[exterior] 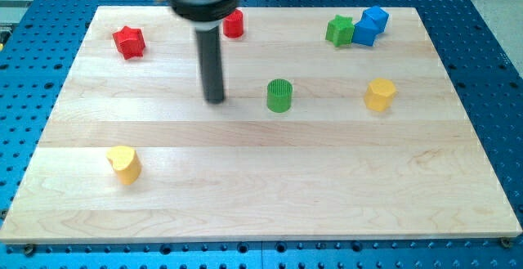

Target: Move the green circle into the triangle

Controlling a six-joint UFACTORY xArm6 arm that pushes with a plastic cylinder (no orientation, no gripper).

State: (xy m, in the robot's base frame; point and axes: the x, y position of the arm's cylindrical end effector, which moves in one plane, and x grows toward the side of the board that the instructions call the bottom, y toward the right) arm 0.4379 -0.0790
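The green circle (279, 95), a round green cylinder, stands upright near the middle of the wooden board (261, 195). My tip (215, 100) rests on the board to the view's left of the green circle, about a block's width or two away and not touching it. The blue block beside the green star is the triangle. The blue blocks (369, 25) sit at the view's top right, touching a green star (340, 30).
A red star (129, 41) lies at the top left. A red cylinder (234, 24) sits at the top, partly behind the rod. A yellow block (380, 94) is right of the green circle. Another yellow block (124, 163) is at the lower left.
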